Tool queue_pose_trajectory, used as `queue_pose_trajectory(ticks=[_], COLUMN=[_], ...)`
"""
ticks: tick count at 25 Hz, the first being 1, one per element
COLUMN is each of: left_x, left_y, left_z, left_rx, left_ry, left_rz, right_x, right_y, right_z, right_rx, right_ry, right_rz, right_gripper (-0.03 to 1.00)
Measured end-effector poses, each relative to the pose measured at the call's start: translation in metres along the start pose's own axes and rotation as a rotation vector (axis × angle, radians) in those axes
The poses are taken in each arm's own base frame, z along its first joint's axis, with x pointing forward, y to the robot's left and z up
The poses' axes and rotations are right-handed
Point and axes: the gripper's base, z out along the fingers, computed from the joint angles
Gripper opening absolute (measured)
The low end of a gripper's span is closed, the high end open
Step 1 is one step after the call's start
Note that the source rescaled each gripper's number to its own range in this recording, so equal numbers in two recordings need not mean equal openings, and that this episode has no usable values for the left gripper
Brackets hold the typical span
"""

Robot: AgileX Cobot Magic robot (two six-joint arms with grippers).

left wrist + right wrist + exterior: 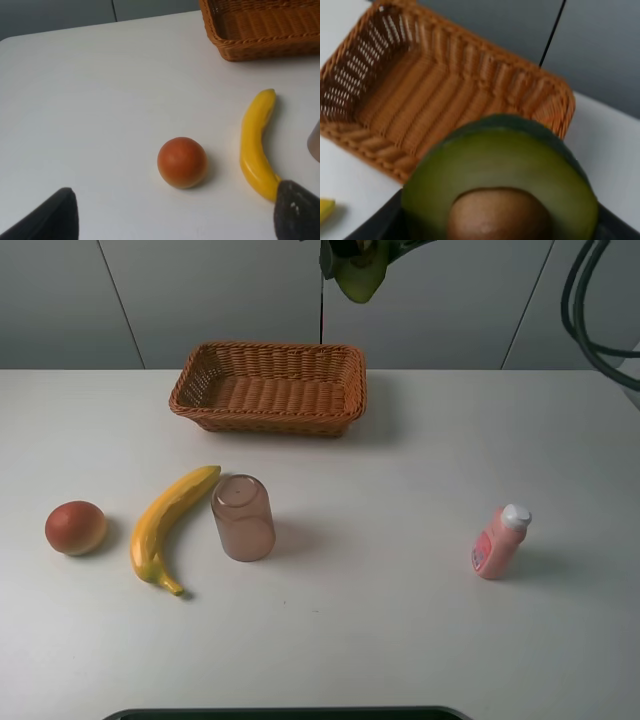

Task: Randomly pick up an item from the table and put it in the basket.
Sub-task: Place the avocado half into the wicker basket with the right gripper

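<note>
Left wrist: left claw [177, 210] released, empty; reddish fruit [182, 162] just ahead of it, banana [257, 142] beside on the worktop [90, 110]
Right wrist: right claw [495, 225] grasping the avocado [500, 165]; basket [435, 105] lower, ahead
Exterior high: avocado aloft in that claw, basket below it

Woven wicker basket [268, 387], smooth matt white table [400, 620]

No legible txt anywhere.

You see a yellow banana [168, 525] between a reddish-orange fruit [75, 528] and a pink tumbler [242, 518]; a white-capped pink bottle [498, 541] stands well apart.
</note>
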Motion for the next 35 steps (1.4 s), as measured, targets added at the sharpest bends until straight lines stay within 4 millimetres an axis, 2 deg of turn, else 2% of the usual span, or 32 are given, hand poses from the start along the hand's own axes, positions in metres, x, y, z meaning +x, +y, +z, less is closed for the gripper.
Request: queue_pose_trajectory(ticks=[2,6,12,15,19,23,30,31,32,33,34,35], left_x=[0.0,0.0,0.0,0.0,0.0,0.0,0.0,0.0,0.0,0.0,0.0,0.0], left_y=[0.0,0.0,0.0,0.0,0.0,0.0,0.0,0.0,0.0,0.0,0.0,0.0], left_z=[0.0,0.0,0.0,0.0,0.0,0.0,0.0,0.0,0.0,0.0,0.0,0.0], left_rx=[0.0,0.0,0.0,0.0,0.0,0.0,0.0,0.0,0.0,0.0,0.0,0.0], left_ry=[0.0,0.0,0.0,0.0,0.0,0.0,0.0,0.0,0.0,0.0,0.0,0.0], left_rz=[0.0,0.0,0.0,0.0,0.0,0.007,0.007,0.007,0.007,0.007,0.007,0.007], right_x=[-0.007,-0.009,0.009,0.019,0.032,0.04,0.037,0.037,0.037,0.037,0.037,0.037], right_y=[-0.001,0.006,0.018,0.022,0.027,0.028,0.028,0.028,0.028,0.028,0.028,0.028], right_z=[0.014,0.06,0.137,0.169,0.202,0.216,0.214,0.214,0.214,0.214,0.214,0.214], right_rx=[-0.004,-0.026,-0.062,-0.062,-0.071,-0.071,-0.073,-0.073,-0.073,-0.073,-0.073,-0.073], right_ry=[-0.047,-0.088,-0.025,0.013,0.057,0.083,0.071,0.071,0.071,0.071,0.071,0.071], right_rz=[-0.004,-0.015,0.019,0.019,0.027,0.025,0.022,0.022,0.022,0.021,0.02,0.02], right_gripper=[0.01,0.01,0.01,0.01,0.01,0.01,0.03,0.26,0.58,0.82,0.92,0.96])
